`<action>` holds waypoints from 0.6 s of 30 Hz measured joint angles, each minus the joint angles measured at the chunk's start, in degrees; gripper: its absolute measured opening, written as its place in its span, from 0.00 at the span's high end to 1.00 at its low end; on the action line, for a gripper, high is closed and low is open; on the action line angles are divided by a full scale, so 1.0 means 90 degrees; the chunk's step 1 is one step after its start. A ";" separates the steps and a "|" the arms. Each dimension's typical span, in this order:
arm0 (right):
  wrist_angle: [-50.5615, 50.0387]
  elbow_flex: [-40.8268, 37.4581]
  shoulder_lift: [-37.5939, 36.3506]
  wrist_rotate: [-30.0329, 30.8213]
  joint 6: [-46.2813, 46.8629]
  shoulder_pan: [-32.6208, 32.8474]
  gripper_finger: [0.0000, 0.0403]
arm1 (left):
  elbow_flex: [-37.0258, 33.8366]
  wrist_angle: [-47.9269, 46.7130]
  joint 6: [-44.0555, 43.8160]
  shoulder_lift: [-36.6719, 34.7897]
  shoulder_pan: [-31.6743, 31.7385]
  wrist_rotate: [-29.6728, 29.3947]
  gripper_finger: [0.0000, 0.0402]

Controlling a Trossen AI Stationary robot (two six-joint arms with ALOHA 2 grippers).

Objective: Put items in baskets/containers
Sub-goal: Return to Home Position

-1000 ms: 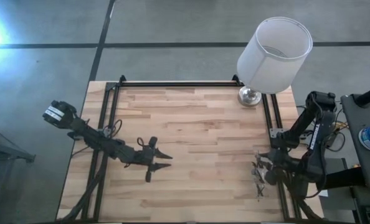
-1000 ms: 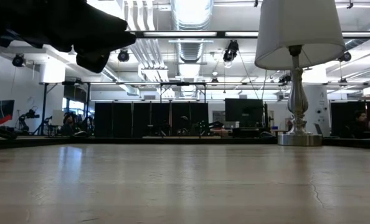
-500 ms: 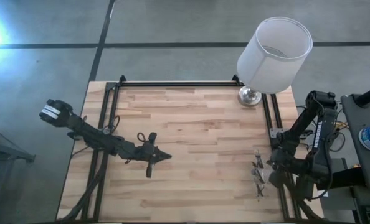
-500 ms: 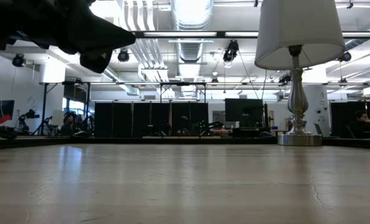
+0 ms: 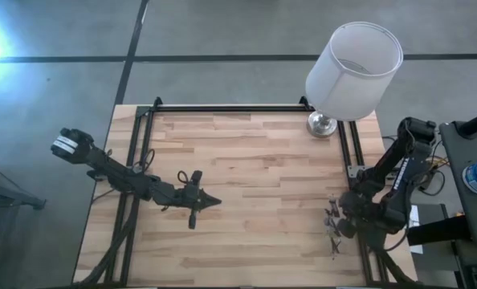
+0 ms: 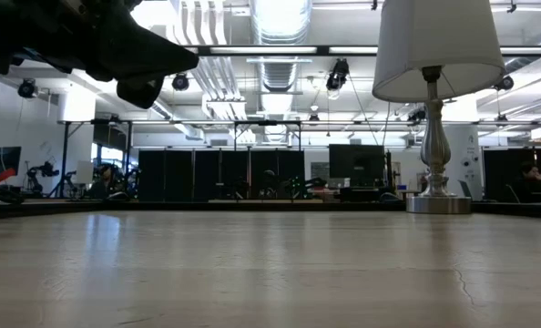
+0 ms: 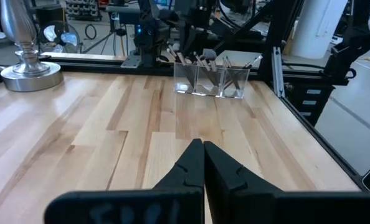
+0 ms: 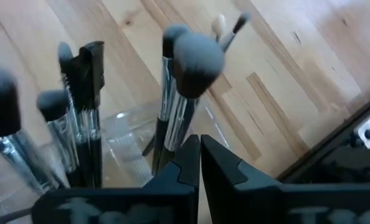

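Several slim brushes stand upright, bristles up, in a small clear container by the table's right edge. The same container shows far off in the left wrist view. My right gripper hangs shut just above the container, pointing steeply down, its tips beside a big fluffy brush. My left gripper is shut and empty, held level above the bare wood left of the table's middle. My right gripper's shut fingertips stand close to the handle of the big fluffy brush, coming from above. Nothing shows between the fingers. I cannot tell whether they touch the handle.
A lamp with a white shade and a silver base stands at the far right corner. Black rails run along the far, left and right sides. Bare wood lies between the two arms.
My left gripper has shut, with nothing between its fingers, and kept nearly in place. My right arm's wrist has swung a little toward the table's left, over the brushes. The brushes and the container have stayed where they were.
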 joint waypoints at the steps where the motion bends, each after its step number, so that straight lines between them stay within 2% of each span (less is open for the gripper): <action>1: 0.0053 -0.0037 -0.0002 0.0001 -0.0094 -0.0074 0.98 | 0.0000 0.0000 0.0001 0.0000 0.0000 0.0001 1.00; 10: 0.0554 -0.0417 0.0000 0.0008 -0.0864 -0.0696 0.98 | 0.0000 -0.0024 0.0002 0.0000 0.0000 0.0002 1.00; 18: 0.0654 -0.0410 -0.0005 0.0421 -0.1045 -0.0765 0.98 | 0.0000 -0.0039 0.0003 0.0002 0.0000 -0.0001 1.00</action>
